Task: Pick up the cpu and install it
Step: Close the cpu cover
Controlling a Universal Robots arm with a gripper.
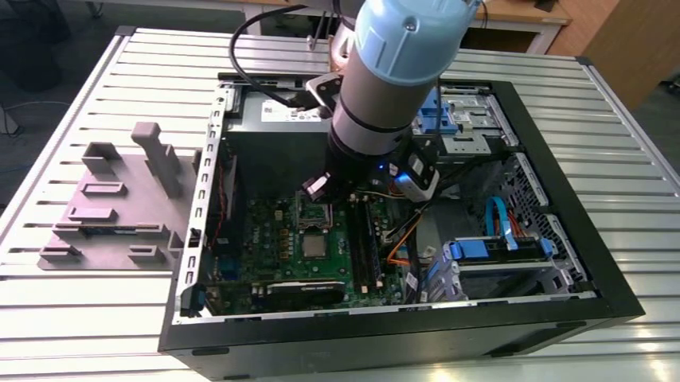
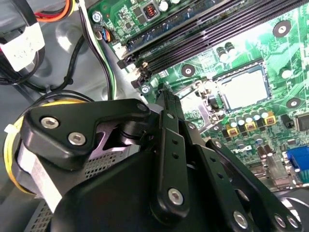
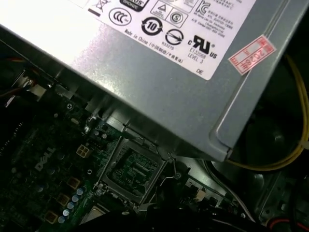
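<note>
Slatted tabletop (image 1: 85, 318) carries the open PC case (image 1: 404, 342), and the arm (image 1: 393, 72) reaches down into it. Mauve-grey tray (image 1: 117, 215) sits outside the case on the exterior view's left, well apart from the work. Power supply (image 3: 159, 72) overhangs close to the socket area in the first wrist view, so it's the tightest obstruction there. Motherboard (image 1: 276, 239) lies flat on the case floor, with the memory slots (image 2: 203, 34) running alongside the socket zone and black cables (image 2: 91, 43) off to the far side of them. Black socket frame (image 3: 130, 169) has its bracket lifted and the bed holds the cpu. The cpu (image 2: 244, 87) lies flat in the socket just beside that lifted bracket, silver top up. It's square, so no long axis to align to. In the exterior view the cpu (image 1: 315, 245) is on the camera-near side of the bracket. Gripper (image 2: 162, 99) hovers low over the bracket side, not over the chip, so the cpu is offset sideways from the jaws and not touched. The jaws are together. No chip visible at them. A row of capacitors (image 2: 248, 124) sits just beside the cpu, so there's little clearance on that edge.
</note>
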